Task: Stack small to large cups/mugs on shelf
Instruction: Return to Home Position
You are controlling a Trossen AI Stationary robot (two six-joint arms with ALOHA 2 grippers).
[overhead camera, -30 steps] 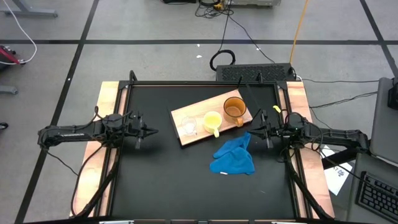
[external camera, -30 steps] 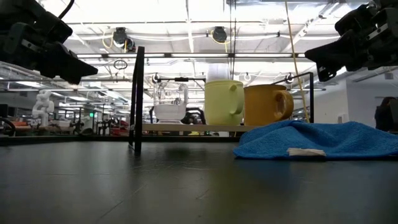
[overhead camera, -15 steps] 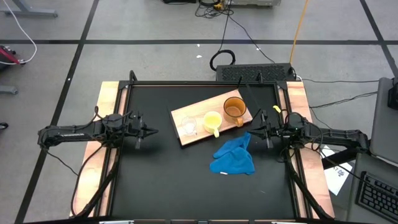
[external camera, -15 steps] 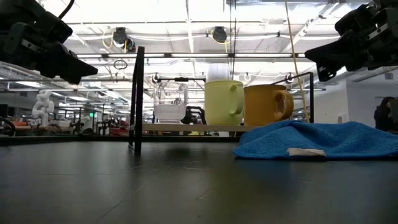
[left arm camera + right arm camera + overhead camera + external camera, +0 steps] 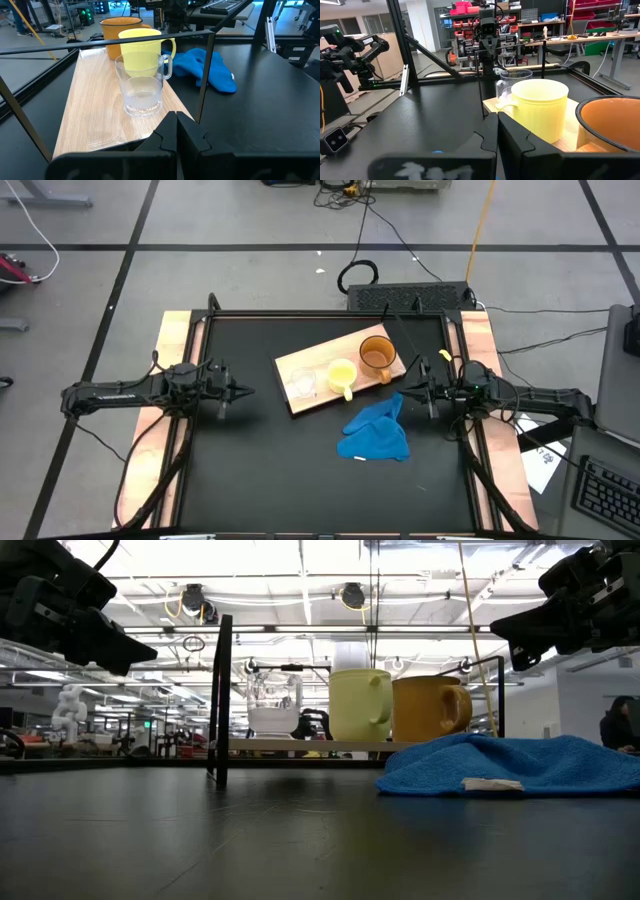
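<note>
The small clear glass cup (image 5: 303, 384), the yellow handled mug (image 5: 341, 374) and the larger orange handled mug (image 5: 376, 354) stand in a row, small to large, on the light wooden shelf board (image 5: 318, 356) on the black bench (image 5: 250, 460). The left pincer (image 5: 242, 390), closed on nothing, hovers well apart from the board; the right pincer (image 5: 410, 392), likewise closed and empty, hangs near the crumpled blue cloth (image 5: 375, 430). To home cleanly, I judge each arm should draw straight back to its own side, the right one keeping above the cloth.
</note>
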